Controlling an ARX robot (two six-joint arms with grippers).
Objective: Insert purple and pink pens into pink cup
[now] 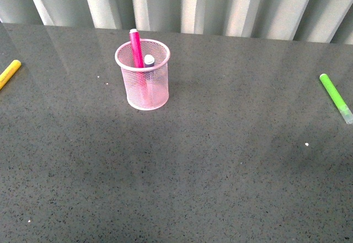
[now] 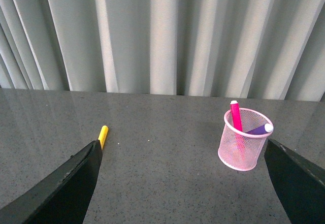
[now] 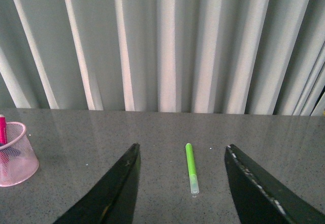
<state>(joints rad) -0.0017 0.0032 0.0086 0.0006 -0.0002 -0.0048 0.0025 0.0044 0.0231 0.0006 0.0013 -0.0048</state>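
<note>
Table (image 1: 209,171): dark grey speckled top, pleated curtain (image 1: 220,0) behind.
Left gripper (image 2: 183,183): jaws spread wide, nothing between.
Right gripper (image 3: 183,183): jaws about half open, nothing gripped.
Pink cup (image 1: 143,75): upright, beyond left jaws, toward one jaw's side.
Pink pen (image 1: 135,49): stands in cup, tip above rim.
Purple pen (image 1: 149,61): leans inside cup, beside pink pen.
Green marker (image 3: 191,167): flat on table, just ahead of right jaw gap.
Yellow marker (image 2: 103,135): flat, near tip of one left jaw.

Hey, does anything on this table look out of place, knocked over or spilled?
Nothing stands out. The pink cup stands upright with the pink pen and purple pen leaning inside. A yellow marker and a green marker lie loose near opposite table edges. No spills or damage visible.
</note>
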